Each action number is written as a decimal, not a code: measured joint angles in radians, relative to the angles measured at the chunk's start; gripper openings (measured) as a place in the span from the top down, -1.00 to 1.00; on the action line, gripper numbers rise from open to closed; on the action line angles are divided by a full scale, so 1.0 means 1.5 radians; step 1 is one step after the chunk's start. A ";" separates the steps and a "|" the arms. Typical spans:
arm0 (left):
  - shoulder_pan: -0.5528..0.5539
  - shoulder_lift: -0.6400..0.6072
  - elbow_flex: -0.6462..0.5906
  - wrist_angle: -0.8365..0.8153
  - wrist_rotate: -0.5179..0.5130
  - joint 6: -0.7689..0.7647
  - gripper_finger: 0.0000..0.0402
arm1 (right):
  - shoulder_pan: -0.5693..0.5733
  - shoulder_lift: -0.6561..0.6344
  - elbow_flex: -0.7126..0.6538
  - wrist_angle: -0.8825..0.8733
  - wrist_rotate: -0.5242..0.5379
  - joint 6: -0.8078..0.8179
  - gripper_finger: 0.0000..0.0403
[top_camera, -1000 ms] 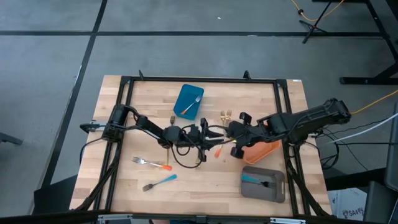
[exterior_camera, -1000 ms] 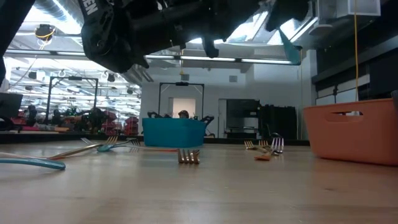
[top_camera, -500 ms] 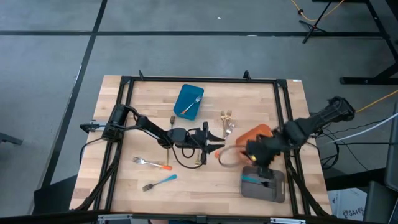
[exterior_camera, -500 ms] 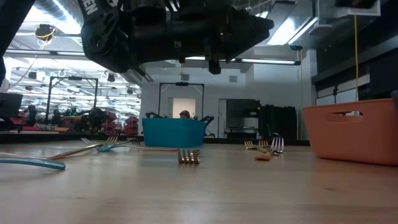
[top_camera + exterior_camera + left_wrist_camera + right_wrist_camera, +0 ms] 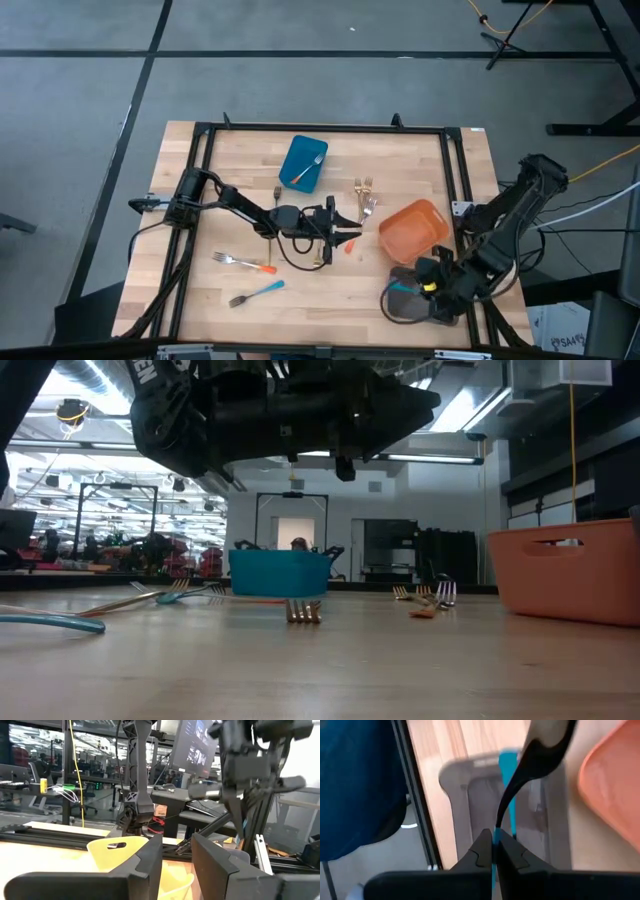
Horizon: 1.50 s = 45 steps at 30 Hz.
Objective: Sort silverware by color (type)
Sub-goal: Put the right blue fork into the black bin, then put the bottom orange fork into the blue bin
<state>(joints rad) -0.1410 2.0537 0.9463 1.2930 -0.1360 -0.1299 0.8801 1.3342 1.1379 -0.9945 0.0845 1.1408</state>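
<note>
My right gripper (image 5: pixel 428 290) hangs over the grey container (image 5: pixel 445 305) at the table's front right. In the right wrist view it (image 5: pixel 493 845) is shut on a slim blue-handled fork (image 5: pixel 530 755), with another blue handle (image 5: pixel 508 767) lying in the container below. My left gripper (image 5: pixel 347 233) is open over the table's middle with nothing between its fingers (image 5: pixel 145 865). A short orange-handled piece (image 5: pixel 350 246) lies just beside its tips. An orange-handled fork (image 5: pixel 245 263) and a blue-handled fork (image 5: pixel 257 293) lie at the front left. Gold forks (image 5: pixel 365 190) lie behind the middle, and one (image 5: pixel 322 256) lies in front of the left gripper.
The blue container (image 5: pixel 304 162) at the back holds one fork. The orange container (image 5: pixel 412 228) stands right of the middle, between the two grippers. A dark cable hangs in a loop from the left arm (image 5: pixel 240 205). A black frame (image 5: pixel 205 180) rims the table.
The right arm has swung from the table's middle, past the orange container, to the grey container at the front right, carrying the blue-handled fork. The left gripper's fingers have spread a little.
</note>
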 joint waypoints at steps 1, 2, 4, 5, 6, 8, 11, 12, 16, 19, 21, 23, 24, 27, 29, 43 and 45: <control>0.000 0.000 0.000 0.000 0.000 0.000 0.51 | 0.005 0.000 -0.014 0.008 -0.003 0.009 1.00; 0.000 0.000 0.000 0.000 0.000 0.000 0.51 | 0.011 0.000 -0.028 0.015 -0.006 0.018 1.00; 0.000 0.000 0.000 0.000 0.000 0.000 0.51 | 0.018 0.000 -0.057 0.026 -0.018 0.035 1.00; 0.000 0.000 0.000 0.000 0.000 0.000 0.51 | 0.022 0.000 -0.071 0.034 -0.022 0.042 1.00; 0.000 0.000 0.000 0.000 0.000 0.000 0.51 | 0.021 0.000 -0.084 0.043 -0.027 0.048 1.00; 0.000 0.000 0.000 0.000 0.000 0.000 0.51 | 0.020 0.000 -0.107 0.062 -0.039 0.059 1.00; 0.000 0.000 0.000 0.000 0.000 0.000 0.51 | 0.020 0.000 -0.138 0.090 -0.051 0.061 1.00; 0.000 0.000 0.000 0.000 0.000 0.000 0.51 | 0.020 0.000 -0.146 0.097 -0.052 0.060 1.00; 0.000 0.000 0.000 0.000 0.000 0.001 0.51 | 0.020 0.000 -0.164 0.106 -0.051 0.059 1.00; 0.000 0.000 0.000 0.000 0.000 0.001 0.51 | 0.020 0.000 -0.166 0.104 -0.051 0.058 1.00; 0.000 0.000 0.000 0.000 0.000 0.001 0.51 | 0.020 0.000 -0.166 0.105 -0.051 0.057 1.00; 0.000 0.000 0.000 0.000 0.000 0.001 0.51 | 0.020 0.000 -0.166 0.104 -0.051 0.057 1.00; 0.000 0.000 -0.001 0.000 0.000 0.001 0.51 | 0.020 0.000 -0.166 0.104 -0.051 0.057 1.00; 0.000 0.000 0.000 0.000 0.000 0.001 0.51 | 0.020 0.000 -0.166 0.104 -0.051 0.057 1.00; 0.000 0.000 0.000 0.000 0.000 0.001 0.51 | 0.020 0.000 -0.166 0.104 -0.051 0.057 1.00; 0.000 0.000 -0.001 0.000 0.000 0.001 0.51 | 0.020 0.000 -0.166 0.103 -0.058 0.054 0.54; 0.000 0.000 0.000 0.000 0.000 0.001 0.51 | 0.020 0.000 -0.166 0.103 -0.058 0.054 0.53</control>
<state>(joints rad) -0.1410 2.0533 0.9459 1.2934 -0.1360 -0.1286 0.9100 1.3342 0.8883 -0.8394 -0.0030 1.2218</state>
